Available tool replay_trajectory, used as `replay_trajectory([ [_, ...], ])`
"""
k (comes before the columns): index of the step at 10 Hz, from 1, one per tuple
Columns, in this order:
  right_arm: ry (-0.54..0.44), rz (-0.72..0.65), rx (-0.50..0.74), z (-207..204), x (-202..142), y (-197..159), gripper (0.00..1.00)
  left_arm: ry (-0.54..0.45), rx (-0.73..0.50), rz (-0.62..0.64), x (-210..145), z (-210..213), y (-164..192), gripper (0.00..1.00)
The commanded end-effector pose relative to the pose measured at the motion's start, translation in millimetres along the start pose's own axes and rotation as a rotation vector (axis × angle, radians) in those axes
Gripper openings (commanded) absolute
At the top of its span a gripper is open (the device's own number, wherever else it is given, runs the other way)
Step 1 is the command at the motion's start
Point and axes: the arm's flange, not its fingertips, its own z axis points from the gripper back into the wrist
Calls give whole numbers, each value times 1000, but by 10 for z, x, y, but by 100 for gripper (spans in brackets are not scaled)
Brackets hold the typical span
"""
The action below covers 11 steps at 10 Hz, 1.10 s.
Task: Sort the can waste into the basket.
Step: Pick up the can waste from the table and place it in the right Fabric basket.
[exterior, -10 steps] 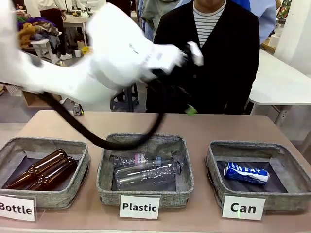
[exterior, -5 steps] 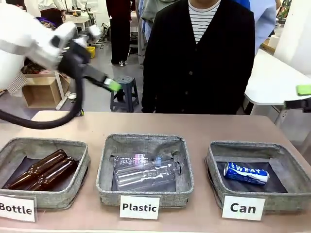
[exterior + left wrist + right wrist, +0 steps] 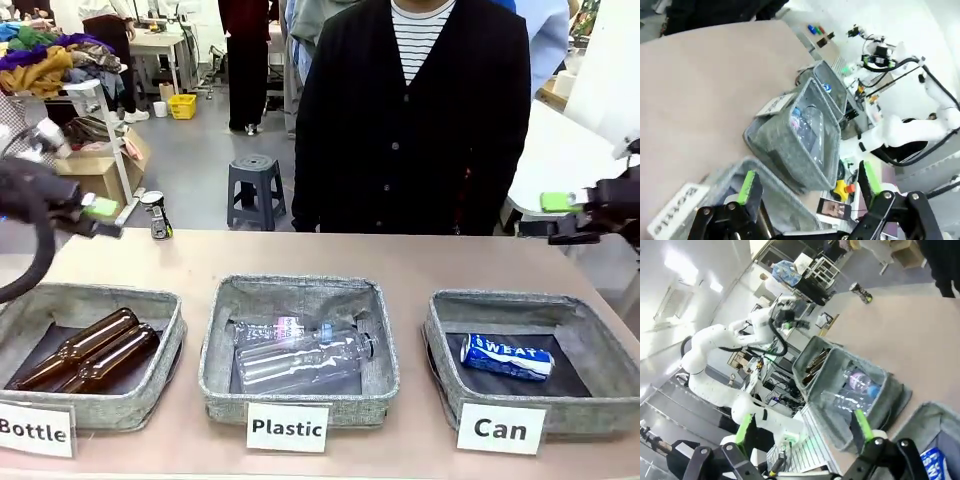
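The left fingers (image 3: 746,186) are spread wide, green pads facing each other, with nothing between them. In the front view they hang at the tabletop's (image 3: 420,262) left edge, close to the far left corner, clear of the surface. Near them, and apart from them, the silver-topped can (image 3: 155,214) stands upright at the far edge by that same corner.

The right fingers (image 3: 861,426) are spread just as wide and hold nothing. From the front they sit beside the far right corner of the tabletop, above the surface.

Three grey fabric bins stand in a row along the near edge. The basket (image 3: 498,299) with the white "Can" label (image 3: 500,427) is at the near right corner, and the blue can (image 3: 506,355) with white "SWEAT" lettering lies on its side on the dark liner inside. The "Plastic" bin (image 3: 296,288) is in the middle of the row and holds clear plastic bottles (image 3: 300,358) lying down. The "Bottle" bin (image 3: 90,296) is at the near left corner with two brown glass bottles (image 3: 88,350) lying side by side.

A person (image 3: 420,130) in a black cardigan over a striped shirt stands behind the right half of the far edge.
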Motion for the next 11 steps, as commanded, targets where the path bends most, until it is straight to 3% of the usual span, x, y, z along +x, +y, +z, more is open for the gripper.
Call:
replay_trajectory([
  [1,-77,39,-86,-58,199,-189,100,-79,-38,-34,-292,164,-105,100],
  [2,0,0,0,0,0,0,100,-145,16,-26,-409,260,-62,100],
  [3,0,0,0,0,0,0,100,-225,155,-61,-465,266,34,100],
  [4,0,0,0,0,0,0,100,-78,-9,5,-376,283,55,100],
  [11,0,0,0,0,0,0,100,-78,-9,5,-376,283,55,100],
])
